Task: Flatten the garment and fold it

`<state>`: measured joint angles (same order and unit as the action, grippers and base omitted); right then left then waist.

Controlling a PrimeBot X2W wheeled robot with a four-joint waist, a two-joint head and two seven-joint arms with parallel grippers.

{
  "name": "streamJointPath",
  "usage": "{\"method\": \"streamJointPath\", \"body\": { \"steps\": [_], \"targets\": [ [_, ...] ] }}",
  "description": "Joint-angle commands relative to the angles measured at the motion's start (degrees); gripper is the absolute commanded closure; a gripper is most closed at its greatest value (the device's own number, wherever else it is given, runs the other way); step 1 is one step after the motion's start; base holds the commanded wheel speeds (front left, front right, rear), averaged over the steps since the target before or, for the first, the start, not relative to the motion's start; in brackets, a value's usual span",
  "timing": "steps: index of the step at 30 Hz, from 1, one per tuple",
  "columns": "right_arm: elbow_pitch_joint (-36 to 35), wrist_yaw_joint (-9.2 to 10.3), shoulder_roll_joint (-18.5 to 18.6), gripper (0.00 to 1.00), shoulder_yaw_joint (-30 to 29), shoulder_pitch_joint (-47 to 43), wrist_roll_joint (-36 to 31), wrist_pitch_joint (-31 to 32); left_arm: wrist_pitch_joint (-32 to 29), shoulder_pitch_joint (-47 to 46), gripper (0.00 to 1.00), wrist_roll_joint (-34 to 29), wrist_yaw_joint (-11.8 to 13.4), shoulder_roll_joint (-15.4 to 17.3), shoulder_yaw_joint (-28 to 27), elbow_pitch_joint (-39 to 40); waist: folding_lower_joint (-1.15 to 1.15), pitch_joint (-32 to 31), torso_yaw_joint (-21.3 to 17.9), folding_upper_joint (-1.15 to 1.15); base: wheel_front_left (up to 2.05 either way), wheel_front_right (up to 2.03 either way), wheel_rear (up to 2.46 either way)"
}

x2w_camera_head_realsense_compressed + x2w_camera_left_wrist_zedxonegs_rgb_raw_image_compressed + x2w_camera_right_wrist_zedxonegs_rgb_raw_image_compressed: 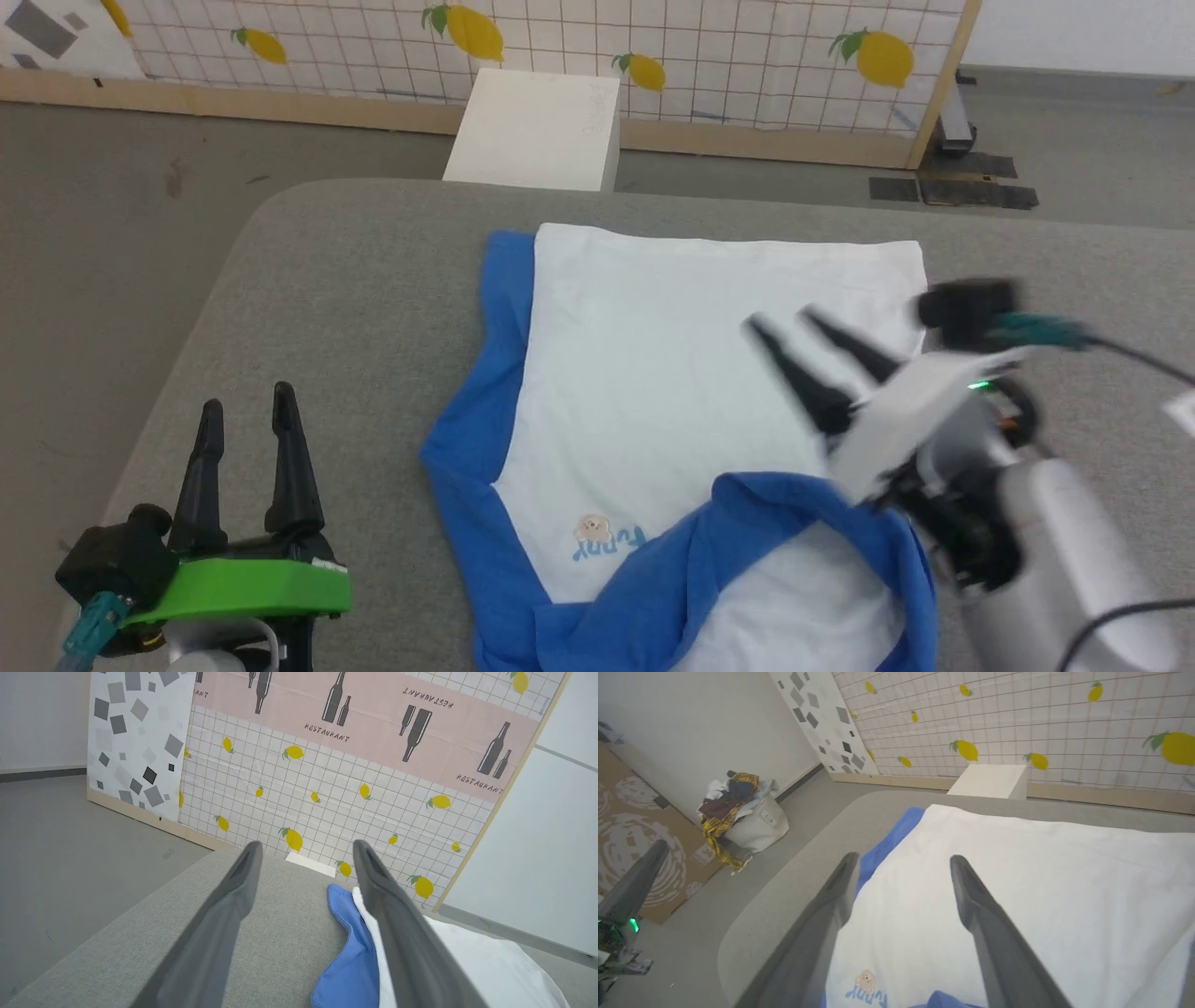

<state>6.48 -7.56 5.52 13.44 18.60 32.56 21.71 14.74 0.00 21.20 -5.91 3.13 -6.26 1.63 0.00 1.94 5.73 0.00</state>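
Head view: my right end effector [780, 322] hovers over the white body of the garment [672, 373], fingers spread with nothing between them. My left end effector [247, 399] stands open too, over bare grey table [355, 280], well left of the cloth. The garment lies spread across the table's middle, one blue sleeve [747, 532] folded in over its near part, just beside the bear logo [591, 529]. Beyond the far edge sits a white box [537, 126].

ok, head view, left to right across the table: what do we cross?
left gripper → flat blue sleeve → bear logo → right gripper
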Motion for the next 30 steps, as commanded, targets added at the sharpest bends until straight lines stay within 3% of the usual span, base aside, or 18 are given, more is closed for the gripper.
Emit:
{"method": "streamJointPath", "body": {
  "steps": [1, 6, 12, 19, 30],
  "targets": [
    [-1.1, 0.08, -0.1, 0.00, -4.1, -1.3, -1.2, -1.7, 0.3, 0.4, 0.00, 0.3, 0.2, 0.1, 0.1, -0.1, 0.00, -0.2, -0.6, 0.00, 0.00, 0.00, 0.00],
    [-4.7, 0.08, -0.9, 0.00, -20.5, -4.5, -6.0, -5.1, 0.3, 0.8, 0.00, 0.4, 0.3, 0.1, 0.5, -0.3, 0.00, 0.0, -1.8, 0.00, 0.00, 0.00, 0.00],
    [-7.8, 0.08, -2.1, 0.00, -31.1, -8.6, -10.5, -3.4, 0.1, 0.8, 0.00, 0.8, 0.5, 0.1, 0.7, -0.6, 0.00, 1.1, -3.5, 0.00, 0.00, 0.00, 0.00],
    [-11.2, 0.08, -2.5, 0.00, -34.8, -9.0, -11.8, -1.4, -5.6, -6.2, 0.00, 2.0, 0.5, 2.2, 1.5, -3.8, 0.00, 5.8, -5.2, 0.00, 0.00, 0.00, 0.00],
    [-17.6, 0.08, -2.6, 0.00, -33.7, -3.5, -12.1, 2.4, -27.9, -40.5, 0.00, 1.6, 1.0, 10.7, 5.6, -23.2, 0.00, 20.6, -10.6, 0.00, 0.00, 0.00, 0.00]
  ]
}}
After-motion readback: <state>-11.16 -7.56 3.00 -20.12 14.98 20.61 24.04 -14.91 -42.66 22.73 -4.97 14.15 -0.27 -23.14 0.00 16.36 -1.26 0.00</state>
